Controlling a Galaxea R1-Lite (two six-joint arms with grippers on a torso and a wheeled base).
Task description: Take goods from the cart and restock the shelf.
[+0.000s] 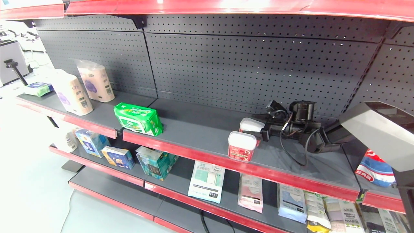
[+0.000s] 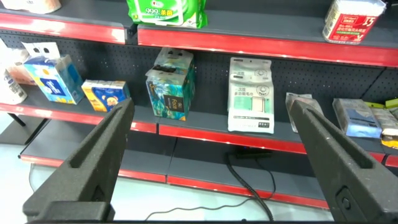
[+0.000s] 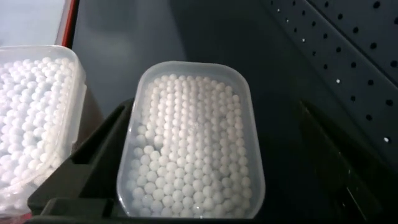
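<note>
Green wipes far left; red tub beside R claw.

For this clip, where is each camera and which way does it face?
Head view: on the head, facing forward and down at the shelf; right gripper at right.
Left wrist view: on the left wrist, facing the lower shelves past the open left gripper.
Right wrist view: on the right wrist, looking down on the rear tub between its fingers.
Shared: the front tub shows in all three.

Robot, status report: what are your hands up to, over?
Left fingers open, empty. Right fingers open, straddling a tub on the shelf. Second tub close beside it; nothing blocking.
</note>
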